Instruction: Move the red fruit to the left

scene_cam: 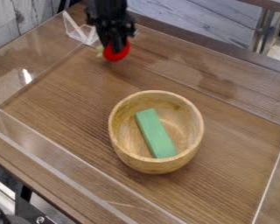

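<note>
Camera view: the fruit (115, 52) sits low at the table's (60, 114) far left, well apart from the bowl (157, 131) holding a green block (154, 133). It's round, and its stem is partly visible. The gripper (115, 47) points down, jaws clamped on it, partly covering it.

The table (60, 114) is brown wood with visible grain. The bowl (125, 144) is pale smooth wood. The red fruit (115, 52) looks glossy.
</note>
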{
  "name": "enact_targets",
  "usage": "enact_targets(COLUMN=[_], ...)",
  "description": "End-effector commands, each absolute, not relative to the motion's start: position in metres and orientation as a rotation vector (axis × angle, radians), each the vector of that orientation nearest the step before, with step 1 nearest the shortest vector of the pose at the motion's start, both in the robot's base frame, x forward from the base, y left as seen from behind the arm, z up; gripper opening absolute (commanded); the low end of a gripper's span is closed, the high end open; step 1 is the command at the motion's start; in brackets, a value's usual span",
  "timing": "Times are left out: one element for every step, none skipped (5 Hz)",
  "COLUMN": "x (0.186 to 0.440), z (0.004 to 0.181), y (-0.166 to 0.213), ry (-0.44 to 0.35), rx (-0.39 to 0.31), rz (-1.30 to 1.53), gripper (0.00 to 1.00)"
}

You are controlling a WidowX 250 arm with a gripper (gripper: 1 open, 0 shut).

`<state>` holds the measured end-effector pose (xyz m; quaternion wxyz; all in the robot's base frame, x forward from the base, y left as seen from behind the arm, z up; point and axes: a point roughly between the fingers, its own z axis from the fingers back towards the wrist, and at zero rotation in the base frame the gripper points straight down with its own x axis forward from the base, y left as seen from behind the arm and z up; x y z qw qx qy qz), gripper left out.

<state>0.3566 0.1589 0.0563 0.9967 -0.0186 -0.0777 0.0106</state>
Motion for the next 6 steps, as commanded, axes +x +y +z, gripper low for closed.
enact_targets(x=[0.37, 0.37, 0.362, 0.356, 0.352, 0.35], z=[0.078, 0.075, 0.068, 0.062, 0.067, 0.068], y=[0.183, 0.191, 0.191, 0.193, 0.198, 0.202], ry=[-0.213, -0.194, -0.179, -0.164, -0.16, -0.15], rx=[0.007, 0.007, -0.006, -0.02, -0.029, -0.039], rz=[0.081, 0.128, 0.096, 0.069, 0.077, 0.09], gripper=[0.0, 0.0, 1.0, 0.0, 0.0, 1.0])
